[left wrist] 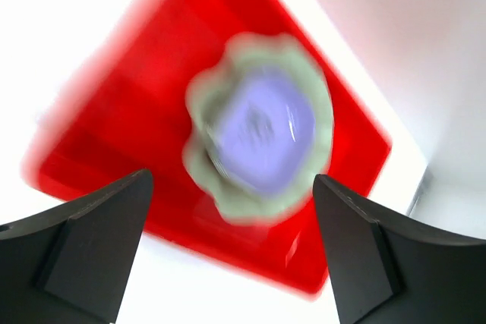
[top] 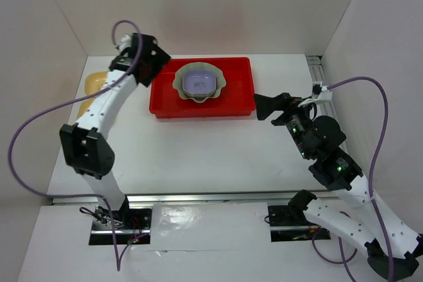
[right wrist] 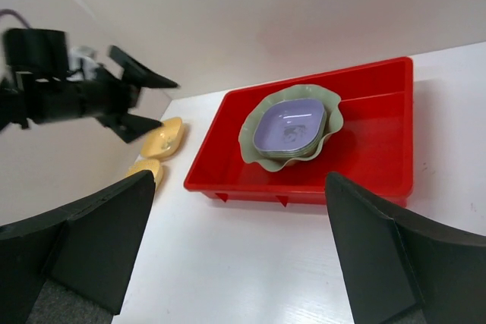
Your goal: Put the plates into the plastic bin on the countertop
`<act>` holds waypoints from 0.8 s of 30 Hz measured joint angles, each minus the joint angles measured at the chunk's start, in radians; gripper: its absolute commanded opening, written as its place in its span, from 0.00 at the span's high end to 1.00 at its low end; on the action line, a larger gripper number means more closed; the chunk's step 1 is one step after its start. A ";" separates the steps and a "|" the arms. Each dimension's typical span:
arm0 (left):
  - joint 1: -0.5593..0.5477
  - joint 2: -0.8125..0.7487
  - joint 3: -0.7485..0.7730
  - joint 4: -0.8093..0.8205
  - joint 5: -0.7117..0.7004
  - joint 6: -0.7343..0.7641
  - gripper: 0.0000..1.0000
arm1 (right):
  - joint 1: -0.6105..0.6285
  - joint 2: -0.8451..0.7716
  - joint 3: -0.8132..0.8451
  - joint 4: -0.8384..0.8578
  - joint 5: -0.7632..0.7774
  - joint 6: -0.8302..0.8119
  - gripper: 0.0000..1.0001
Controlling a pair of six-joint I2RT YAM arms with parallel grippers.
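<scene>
Where the white walls close it in, your countertop [top: 198, 156] carries the red plastic bin [top: 238, 92] at the far middle, long side toward the arms.

Inside the bin, left of its centre, lies the large pale green dish [top: 178, 85] with the scalloped rim, flat on the bin floor.

Your left gripper [left wrist: 231, 180] hangs above the bin's left end. Its jaws are spread wide and hold nothing. Its wrist view is blurred, but it looks down on the green dish between the two fingers.

Your right gripper [top: 263, 107] sits just off the bin's right end, pointing at it and high over the countertop. Its jaws are also wide apart and empty, and it touches no dish.

The lavender dish [top: 200, 82] rests nested in the middle of the green one. The right wrist view shows layered edges under it, but you cannot tell what they are.

Two yellow dishes [right wrist: 163, 139] lie on the countertop outside the bin, well to its left near the side wall. One sits behind the other, and the left arm partly covers them in the top view.
</scene>
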 measured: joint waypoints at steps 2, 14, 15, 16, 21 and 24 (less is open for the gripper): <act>0.106 -0.054 -0.032 0.002 0.008 0.012 0.00 | 0.000 0.017 0.000 0.004 -0.030 0.000 0.00; 0.481 0.099 -0.079 -0.140 0.032 0.348 0.00 | -0.001 0.085 -0.084 0.051 -0.195 0.003 0.00; 0.488 0.133 -0.040 -0.144 0.039 0.397 0.00 | -0.001 0.086 -0.085 0.052 -0.204 0.003 0.00; 0.493 0.156 -0.018 -0.133 0.047 0.429 0.00 | -0.001 0.087 -0.087 0.053 -0.210 0.000 0.00; 0.504 0.169 -0.059 -0.098 0.079 0.526 0.05 | -0.001 0.087 -0.089 0.054 -0.229 -0.015 0.00; 0.506 0.169 -0.080 -0.097 0.079 0.550 0.08 | -0.001 0.086 -0.089 0.053 -0.231 -0.027 0.00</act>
